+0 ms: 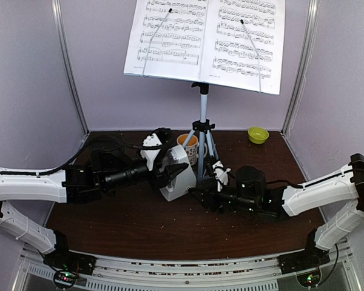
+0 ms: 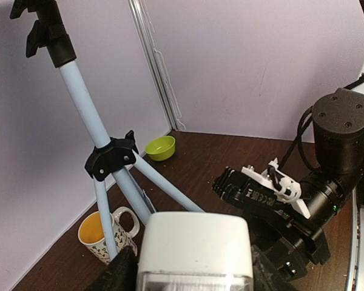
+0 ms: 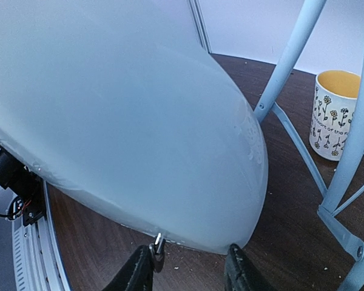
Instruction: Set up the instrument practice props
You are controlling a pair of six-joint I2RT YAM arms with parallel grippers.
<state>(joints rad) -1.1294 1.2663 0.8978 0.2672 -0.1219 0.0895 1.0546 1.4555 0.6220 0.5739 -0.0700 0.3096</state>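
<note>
The music stand holds two white sheet-music pages [image 1: 170, 36] [image 1: 246, 42] at the top, on its pale tripod [image 1: 202, 115] at the back centre. The tripod's legs also show in the left wrist view [image 2: 109, 154] and the right wrist view [image 3: 291, 60]. The white metronome [image 1: 177, 182] is held tilted above the table in front of the tripod. My left gripper [image 1: 171, 172] is shut on it, a finger on each side of its white top [image 2: 194, 245]. My right gripper [image 1: 198, 194] is open at its lower right edge. In the right wrist view the metronome [image 3: 127, 109] fills the frame above the spread gripper [image 3: 189, 274].
A patterned mug [image 1: 188, 144] with orange inside stands just behind the metronome by the tripod legs, also in the wrist views [image 2: 100, 236] [image 3: 332, 115]. A small green bowl [image 1: 258, 134] sits at the back right corner. Walls close the back and sides.
</note>
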